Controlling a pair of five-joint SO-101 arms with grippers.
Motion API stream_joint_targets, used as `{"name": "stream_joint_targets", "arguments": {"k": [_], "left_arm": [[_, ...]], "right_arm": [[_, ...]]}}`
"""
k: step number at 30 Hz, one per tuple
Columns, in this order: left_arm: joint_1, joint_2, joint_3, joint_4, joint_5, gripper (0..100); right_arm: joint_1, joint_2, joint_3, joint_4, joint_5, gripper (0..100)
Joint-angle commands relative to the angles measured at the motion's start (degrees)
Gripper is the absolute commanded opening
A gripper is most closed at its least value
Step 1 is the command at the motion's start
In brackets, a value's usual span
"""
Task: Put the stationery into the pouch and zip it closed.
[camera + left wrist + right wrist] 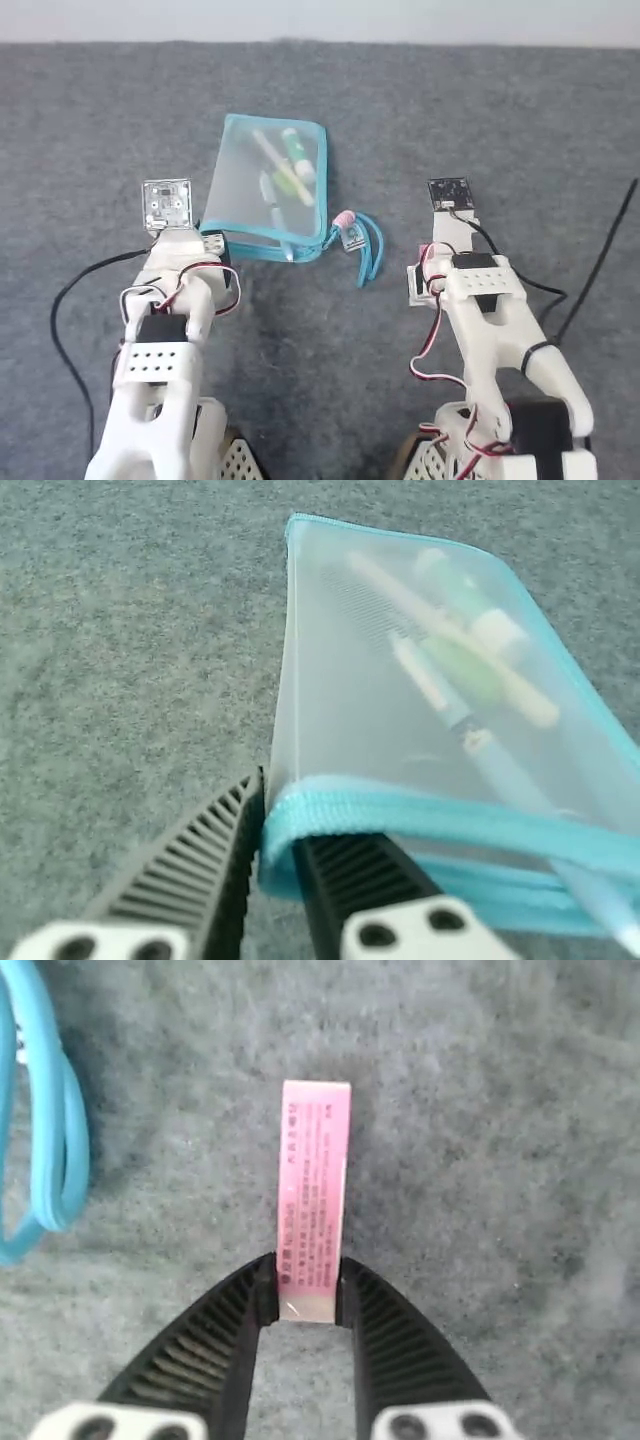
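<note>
The left claw (278, 830) is pinched nearly closed on the teal zip-side corner of the pouch (380, 730), one jaw on either side of the edge binding. In the high view the clear, teal-trimmed pouch lies flat on the grey bench (500, 120), running from this claw towards 12 to 1 o'clock. Inside it are a cream-coloured pen (450, 640), a green-and-white stick (470, 630) and a pale blue pen (500, 770) whose end pokes out through the open zip edge.

The right claw (305, 1280) is closed on the whitish end of a pink eraser (313, 1180). The eraser's printed sleeve points straight out past the jaw tips, on the bench. In the high view this arm sits at about 3 to 4 o'clock from the pouch, apart from it. Between them lies the teal wrist strap (370, 250), looped on the bench at the pouch's zip end, next to a small pink charm (343, 218). The strap is at roughly 9 o'clock from the right arm.
</note>
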Motion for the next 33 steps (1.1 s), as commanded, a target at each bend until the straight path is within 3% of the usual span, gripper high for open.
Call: {"name": "stream_joint_targets", "arguments": {"k": [1, 4, 9, 16, 20, 22, 26, 27, 30, 31, 33], "left_arm": [[0.44, -2.46, -1.1, -0.26, 0.26, 1], [0.62, -2.46, -1.1, -0.26, 0.26, 1], [0.26, -2.46, -1.1, -0.18, 0.26, 1], [0.26, -2.46, -1.1, -0.18, 0.26, 1], [0.53, -2.46, -1.1, -0.18, 0.26, 1], [0.53, -2.46, -1.1, -0.18, 0.26, 1], [0.53, -2.46, -1.1, -0.26, 0.26, 1], [0.53, -2.46, -1.1, -0.26, 0.26, 1], [0.53, -2.46, -1.1, -0.26, 0.26, 1], [0.53, -2.46, -1.1, -0.26, 0.26, 1], [0.53, -2.46, -1.1, -0.26, 0.26, 1]], "right_arm": [[0.84, -0.92, -3.52, 1.27, 0.97, 16.5], [0.4, -0.92, -3.52, 1.36, 2.81, 22.4], [1.27, -0.92, -3.6, 1.1, 2.64, 5.6], [1.27, -0.92, -4.48, 2.59, 2.99, 26.6], [1.19, -1.01, -4.92, 2.77, 3.52, 7.2], [1.36, -0.92, -5.8, 3.3, 3.43, 9.5], [1.27, -0.57, -5.71, 3.38, 2.64, 23.9], [1.27, -0.48, -5.71, 3.38, 2.64, 22.1], [1.45, -0.66, -5.71, 3.03, 2.55, 2.8], [1.45, -0.92, -5.8, 3.21, 2.55, 1.1], [1.54, -0.92, -5.8, 3.3, 2.29, 8.4]]}}
